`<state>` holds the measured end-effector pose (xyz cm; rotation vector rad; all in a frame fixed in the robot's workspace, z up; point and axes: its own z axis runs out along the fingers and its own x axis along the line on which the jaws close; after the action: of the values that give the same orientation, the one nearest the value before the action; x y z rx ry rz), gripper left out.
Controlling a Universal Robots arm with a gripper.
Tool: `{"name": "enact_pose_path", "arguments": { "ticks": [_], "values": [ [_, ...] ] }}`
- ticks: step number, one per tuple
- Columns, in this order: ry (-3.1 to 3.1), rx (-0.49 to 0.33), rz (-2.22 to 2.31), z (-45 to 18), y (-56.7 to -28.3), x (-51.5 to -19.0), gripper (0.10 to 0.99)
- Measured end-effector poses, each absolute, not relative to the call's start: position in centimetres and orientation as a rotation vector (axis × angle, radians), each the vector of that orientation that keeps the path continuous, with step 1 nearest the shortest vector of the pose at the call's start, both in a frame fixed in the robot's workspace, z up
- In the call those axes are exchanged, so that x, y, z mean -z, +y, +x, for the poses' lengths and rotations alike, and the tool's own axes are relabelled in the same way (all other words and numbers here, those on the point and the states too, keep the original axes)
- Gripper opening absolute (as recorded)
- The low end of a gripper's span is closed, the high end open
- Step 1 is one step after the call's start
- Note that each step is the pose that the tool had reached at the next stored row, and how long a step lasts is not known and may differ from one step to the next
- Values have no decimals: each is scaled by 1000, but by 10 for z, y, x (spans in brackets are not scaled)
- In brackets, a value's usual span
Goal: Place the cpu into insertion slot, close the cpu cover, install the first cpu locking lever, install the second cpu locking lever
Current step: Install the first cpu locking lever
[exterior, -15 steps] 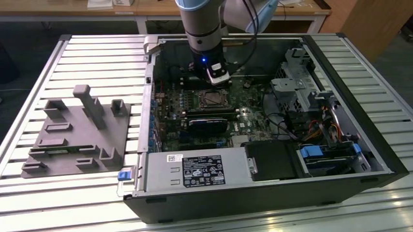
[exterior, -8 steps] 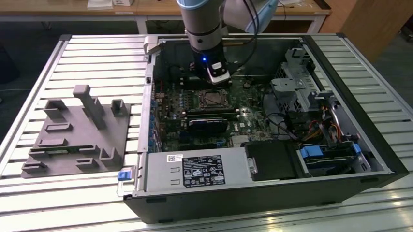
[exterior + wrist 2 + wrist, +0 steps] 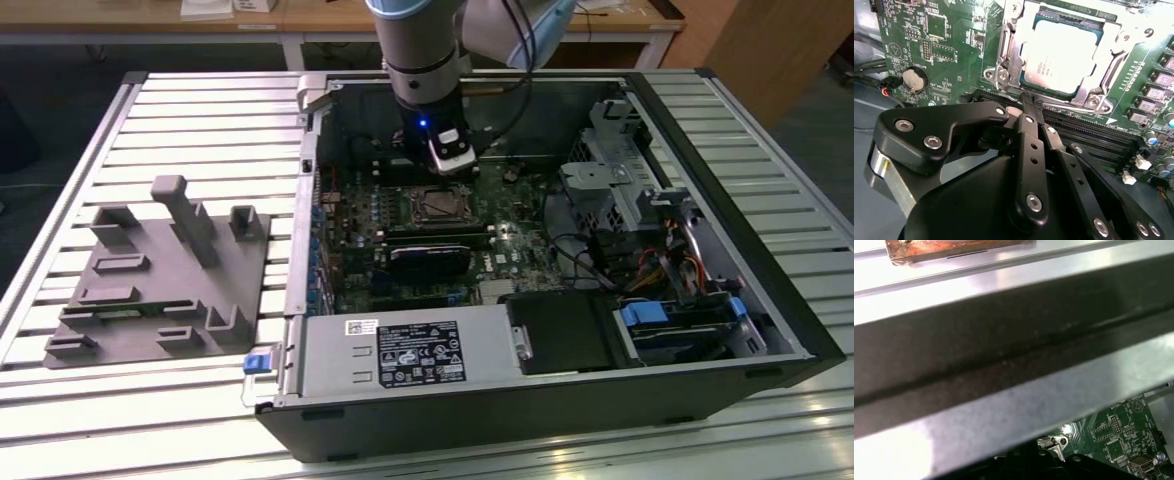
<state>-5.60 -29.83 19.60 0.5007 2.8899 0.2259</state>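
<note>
One silvery-tan square cpu [image 3: 1061, 55] seated flat in the insertion slot [image 3: 416, 206], silvery cpu cover [image 3: 1008, 52] lying down around it, green circuit board [image 3: 949, 75] inside open computer case [image 3: 561, 400], gripper [image 3: 1029, 101] pressed together, at the slot's twelve o'clock in the exterior view

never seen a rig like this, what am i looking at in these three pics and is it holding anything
A robot arm reaches into an open computer case lying on a slatted table. The exterior view comes from a camera off the arm; both wrist views come from cameras riding on it. A grey fixture lies on the table at the exterior view's left. In the second wrist view the black gripper is shut, its tip by the cover, and I see nothing held. The cpu sits on the green board with the cover seemingly down around it. The first wrist view faces a metal rail.
</note>
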Motion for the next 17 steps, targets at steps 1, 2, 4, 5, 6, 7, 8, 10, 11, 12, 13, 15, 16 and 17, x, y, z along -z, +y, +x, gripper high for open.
{"name": "enact_pose_path", "arguments": {
  "ticks": [1,2,4,5,6,7,8,10,11,12,13,15,16,17],
  "values": [
    [2890,-222,501,-56,-298,-196,106],
    [2889,-218,501,-56,-298,-195,106],
    [2889,-212,500,-56,-298,-195,106],
    [2889,-208,500,-56,-298,-195,106],
    [2889,-206,500,-56,-298,-194,106],
    [2889,-206,500,-56,-298,-194,106],
    [2889,-206,500,-56,-298,-194,106],
    [2888,-206,500,-56,-298,-194,106],
    [2888,-206,500,-56,-298,-194,106],
    [2888,-206,500,-56,-298,-195,106],
    [2889,-206,500,-56,-298,-195,106],
    [2889,-206,500,-56,-298,-199,106],
    [2889,-206,500,-56,-298,-201,106],
    [2889,-206,500,-56,-298,-202,106]
  ]
}}
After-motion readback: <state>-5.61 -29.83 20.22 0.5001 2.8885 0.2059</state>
